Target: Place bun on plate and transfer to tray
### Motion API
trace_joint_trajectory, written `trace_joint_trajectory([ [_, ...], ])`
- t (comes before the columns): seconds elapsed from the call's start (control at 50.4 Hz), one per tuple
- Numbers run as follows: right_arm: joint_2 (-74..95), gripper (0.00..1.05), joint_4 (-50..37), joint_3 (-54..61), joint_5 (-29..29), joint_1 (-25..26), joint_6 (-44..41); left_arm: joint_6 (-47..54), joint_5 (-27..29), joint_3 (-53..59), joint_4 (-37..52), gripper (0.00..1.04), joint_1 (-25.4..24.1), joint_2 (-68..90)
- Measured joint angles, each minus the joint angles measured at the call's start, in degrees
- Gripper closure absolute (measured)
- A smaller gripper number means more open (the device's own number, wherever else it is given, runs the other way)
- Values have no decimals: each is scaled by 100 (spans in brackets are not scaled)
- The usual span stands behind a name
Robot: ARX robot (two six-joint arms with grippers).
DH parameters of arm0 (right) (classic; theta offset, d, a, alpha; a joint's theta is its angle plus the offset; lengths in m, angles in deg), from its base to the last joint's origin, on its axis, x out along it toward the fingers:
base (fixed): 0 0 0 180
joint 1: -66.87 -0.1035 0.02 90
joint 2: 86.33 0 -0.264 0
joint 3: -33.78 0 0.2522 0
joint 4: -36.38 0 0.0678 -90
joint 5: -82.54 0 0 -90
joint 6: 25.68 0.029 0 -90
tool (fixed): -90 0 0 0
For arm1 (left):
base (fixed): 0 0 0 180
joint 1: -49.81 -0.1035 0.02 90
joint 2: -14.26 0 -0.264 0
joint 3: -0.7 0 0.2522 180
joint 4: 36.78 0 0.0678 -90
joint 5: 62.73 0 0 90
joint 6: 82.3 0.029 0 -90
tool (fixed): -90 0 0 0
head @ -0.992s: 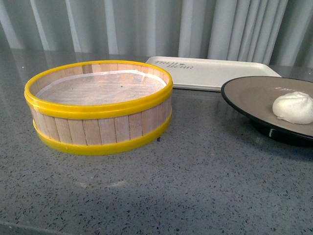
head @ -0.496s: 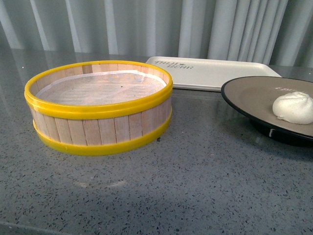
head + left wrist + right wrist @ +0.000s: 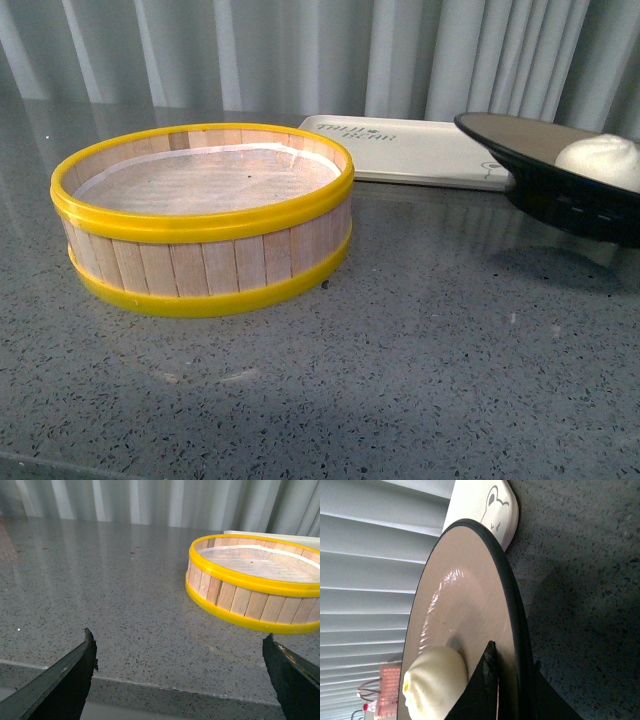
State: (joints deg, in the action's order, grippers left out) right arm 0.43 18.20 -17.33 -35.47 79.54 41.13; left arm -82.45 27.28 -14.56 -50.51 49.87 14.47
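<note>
The right end effector (image 3: 512,656) is clamped on the black rim of the plate (image 3: 465,605). One finger is laid on top and one is tucked underneath. The plate is held up in the air above the tabletop (image 3: 400,380), and a dark shadow is seen below it. The bun (image 3: 600,160) is carried on the plate, close to the gripped edge. The left end effector (image 3: 178,641) is spread wide and nothing is held in it. It is seen low, near the front edge of the tabletop, with the round basket (image 3: 255,587) not far off.

The first part of the job looks done, because the bun is already on the plate. The second part is judged to be under way. The plate is off the tabletop but is not yet set on the tray (image 3: 400,150). The tray is found at the back of the tabletop, and one end of it is hidden behind the plate in the front view. The plate must be moved over it and put down flat, so that the bun is not rolled off.

The tabletop is made of grey speckled stone and is a little shiny. The basket is made of wood with yellow rings and is lined with white paper. A pale folded curtain (image 3: 300,50) is hung behind everything.
</note>
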Motion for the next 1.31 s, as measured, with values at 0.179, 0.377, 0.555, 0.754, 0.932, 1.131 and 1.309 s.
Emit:
trace_joint_trajectory([
  [0.179,-57,101,-50,2,-85,109,-7,0,0,0,0,7,0,0],
  [0.377,92,101,-136,-439,-131,479,-13,0,0,0,0,7,0,0],
  [0.555,772,101,175,-1523,-131,715,-107,0,0,0,0,7,0,0],
  [0.754,2059,101,968,-3265,-9,511,-291,0,0,0,0,7,0,0],
  [0.932,2677,101,1486,-4295,133,-35,-466,0,0,0,0,7,0,0],
  [1.131,3195,101,1858,-5160,120,-319,-511,0,0,0,0,7,0,0],
  [1.309,3556,101,2142,-5580,232,-352,-570,0,2,0,0,7,0,0],
])
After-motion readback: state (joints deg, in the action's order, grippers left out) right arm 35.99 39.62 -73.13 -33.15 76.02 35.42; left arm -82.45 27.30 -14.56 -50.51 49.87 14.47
